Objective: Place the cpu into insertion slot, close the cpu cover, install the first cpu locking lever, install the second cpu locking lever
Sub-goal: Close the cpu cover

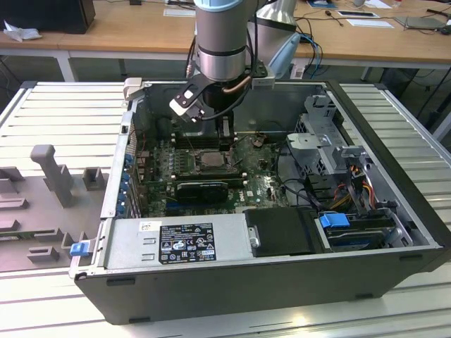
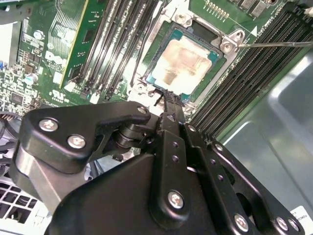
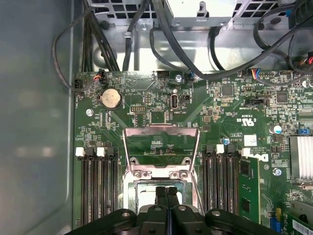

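You're looking into an open PC case (image 1: 282, 282), so read the ext. view as a clock w/ 12 pointing away from the camera. Nearest you, at approx 6 o'clock, the grey power supply (image 1: 176, 243) is sitting along the case's front wall. The black graphics card (image 1: 204, 189) is lying just behind it on the green motherboard (image 1: 261, 186). Next back, the cpu (image 1: 213, 160) is lying flat in the insertion slot (image 2: 227, 46), silvery top facing up. In the second wrist view it's sitting square inside the slot's rim. The gripper (image 1: 225, 146) is hanging straight down off the arm (image 1: 222, 42), at about 1 o'clock of the cpu's middle, tips low at one edge of the slot. Both wrist views are showing its fingers (image 3: 160, 196) pressed together w/ no real gap, gripping nothing. The tips are sitting just beside the cpu's edge, and you can't tell if they're touching it or the rim. Beyond them in the first wrist view, the cpu cover (image 3: 161, 130) is standing open, tilted up off the slot, w/ board showing thru its window. A thin silver locking lever (image 2: 274, 44) is sticking out from one slot corner, over the black memory slots (image 2: 264, 73). A metal drive cage (image 1: 317, 134) is sitting at approx 3 o'clock. Wooden desks (image 1: 106, 35) are running across at 12 o'clock, farthest off.
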